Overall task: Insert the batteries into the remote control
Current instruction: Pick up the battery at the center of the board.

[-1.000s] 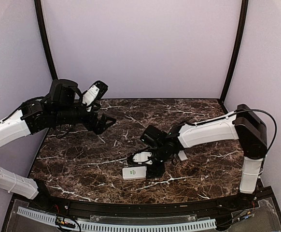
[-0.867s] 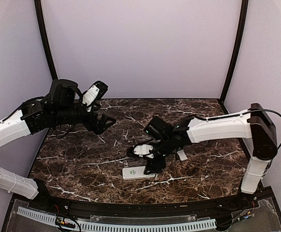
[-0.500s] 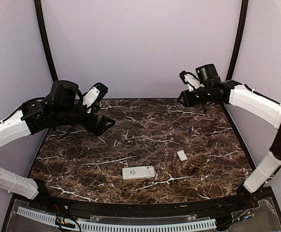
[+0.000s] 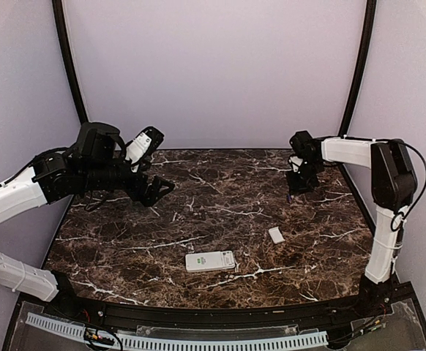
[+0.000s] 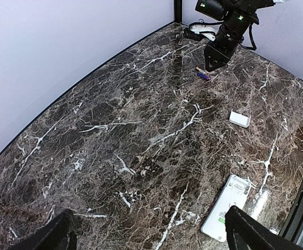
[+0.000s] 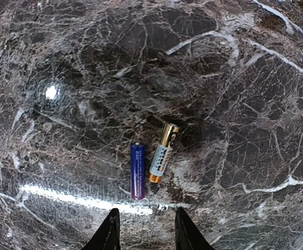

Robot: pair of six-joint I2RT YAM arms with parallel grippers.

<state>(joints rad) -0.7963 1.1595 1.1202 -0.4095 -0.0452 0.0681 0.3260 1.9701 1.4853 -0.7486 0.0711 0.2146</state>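
Purple cylindrical battery (image 6: 137,171) and gold-silver battery (image 6: 163,153) separated in right wrist view, merged overhead, laid just beyond parted empty right claw (image 6: 143,232), left claw (image 5: 149,224) spread.

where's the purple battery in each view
top external: purple battery at the far right of the table, beside the right gripper.
left wrist: upper right, purple battery just below that gripper.
right wrist: centre, purple battery left of the gold battery.
shared landmark: the right gripper.

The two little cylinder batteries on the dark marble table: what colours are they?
One bluish-purple battery, one gold-and-silver battery; clearest in the right wrist view.
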